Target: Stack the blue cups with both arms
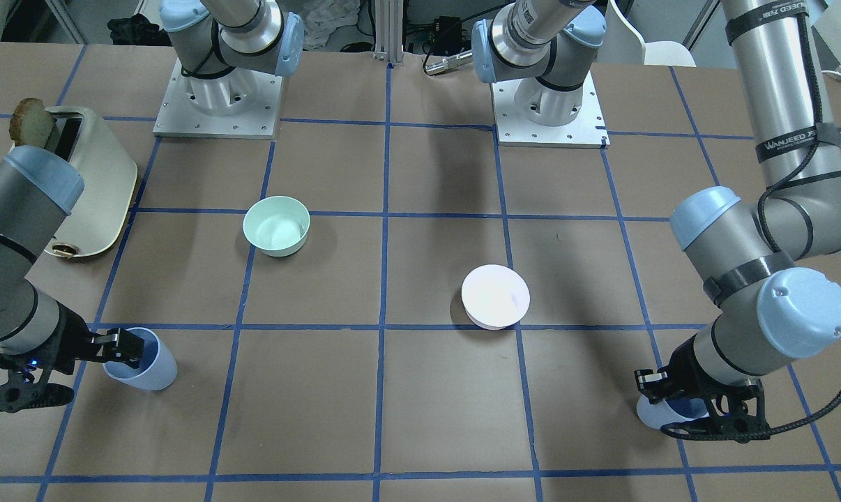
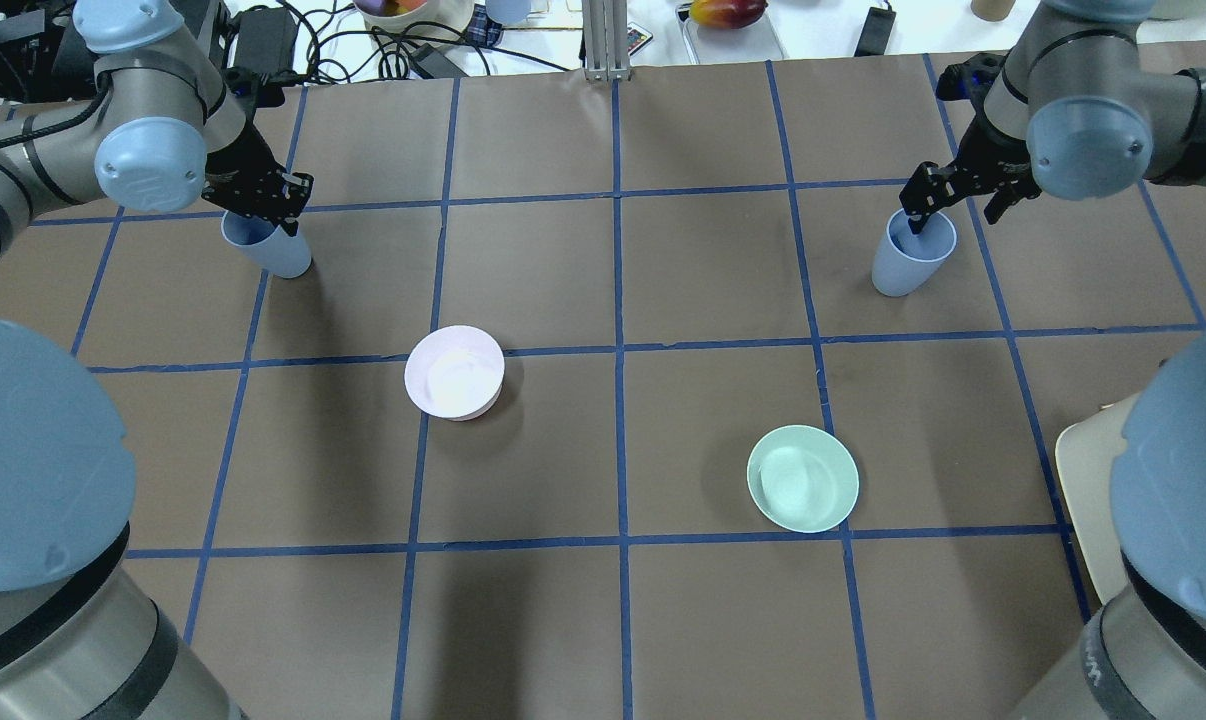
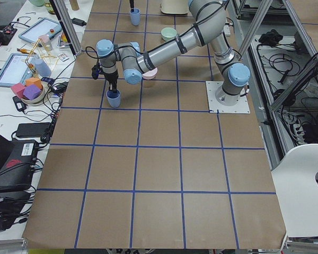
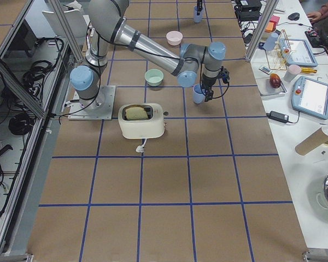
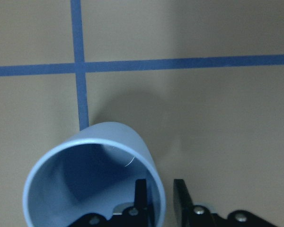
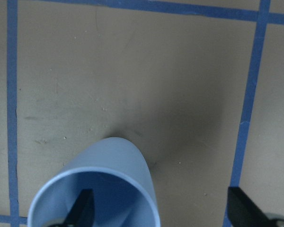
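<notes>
Two pale blue cups stand upright on the brown table, far apart. My left gripper (image 2: 273, 215) straddles the rim of the left cup (image 2: 268, 250). In the left wrist view one finger is inside that cup (image 5: 99, 156), the other just outside, and the jaws stand narrow around the wall. My right gripper (image 2: 923, 215) is open over the right cup (image 2: 908, 265). In the right wrist view one finger (image 6: 83, 208) is inside the cup (image 6: 113, 161), and the other is far outside it.
A pale pink bowl (image 2: 455, 372) sits left of centre and a mint-green bowl (image 2: 803, 478) right of centre, both between the cups and the robot. A cream toaster (image 1: 93, 181) with toast stands on the robot's right side.
</notes>
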`<state>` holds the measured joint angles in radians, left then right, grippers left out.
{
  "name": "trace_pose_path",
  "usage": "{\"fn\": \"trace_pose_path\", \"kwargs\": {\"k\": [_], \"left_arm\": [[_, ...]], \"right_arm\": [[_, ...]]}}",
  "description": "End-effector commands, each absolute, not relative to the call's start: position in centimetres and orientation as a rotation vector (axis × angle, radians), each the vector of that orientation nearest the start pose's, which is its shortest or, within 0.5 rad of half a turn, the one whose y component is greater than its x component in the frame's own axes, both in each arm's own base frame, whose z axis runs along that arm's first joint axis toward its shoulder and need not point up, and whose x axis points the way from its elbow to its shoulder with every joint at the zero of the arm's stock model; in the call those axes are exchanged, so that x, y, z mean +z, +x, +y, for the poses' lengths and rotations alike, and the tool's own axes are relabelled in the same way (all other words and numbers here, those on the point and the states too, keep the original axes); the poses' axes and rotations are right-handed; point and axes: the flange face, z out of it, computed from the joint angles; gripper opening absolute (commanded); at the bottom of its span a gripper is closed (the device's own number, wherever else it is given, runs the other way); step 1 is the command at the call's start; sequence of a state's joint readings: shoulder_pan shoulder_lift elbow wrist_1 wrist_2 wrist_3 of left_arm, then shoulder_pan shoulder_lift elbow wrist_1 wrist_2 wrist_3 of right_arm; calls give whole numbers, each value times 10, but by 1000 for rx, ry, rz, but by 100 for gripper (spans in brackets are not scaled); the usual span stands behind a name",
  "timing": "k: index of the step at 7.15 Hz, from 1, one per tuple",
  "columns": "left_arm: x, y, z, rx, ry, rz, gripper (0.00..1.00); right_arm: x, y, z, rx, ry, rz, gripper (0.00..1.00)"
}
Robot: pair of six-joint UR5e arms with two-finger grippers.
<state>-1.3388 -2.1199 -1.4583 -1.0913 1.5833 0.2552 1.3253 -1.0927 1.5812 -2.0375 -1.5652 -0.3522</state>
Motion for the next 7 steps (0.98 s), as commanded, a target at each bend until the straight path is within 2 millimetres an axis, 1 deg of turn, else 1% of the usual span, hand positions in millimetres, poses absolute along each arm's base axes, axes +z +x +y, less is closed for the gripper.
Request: {"fn": "trace_pose_path", "kwargs": {"k": [1, 2, 3, 4, 5, 6, 7], "left_arm": [[283, 18, -695, -105, 42, 3111, 0], [289, 14, -703, -129, 21, 3110, 0], [295, -8, -714, -161, -57, 3120, 0], [296, -58, -717, -170, -53, 3118, 0], [293, -106, -713, -169, -120, 3133, 0], [290, -163, -702, -164, -161, 3143, 0], [288, -225, -686, -165, -177, 3151, 0]], "right_arm": [[245, -25, -650, 56, -186, 3116, 83], [245, -25, -650, 59, -213, 3115, 49], [244, -25, -650, 65, -213, 3117, 9], [243, -25, -646, 128, -223, 3099, 0], [252, -25, -646, 124, -252, 3097, 0], [260, -26, -650, 106, -253, 3105, 0], [273, -28, -655, 71, -254, 3115, 0]]}}
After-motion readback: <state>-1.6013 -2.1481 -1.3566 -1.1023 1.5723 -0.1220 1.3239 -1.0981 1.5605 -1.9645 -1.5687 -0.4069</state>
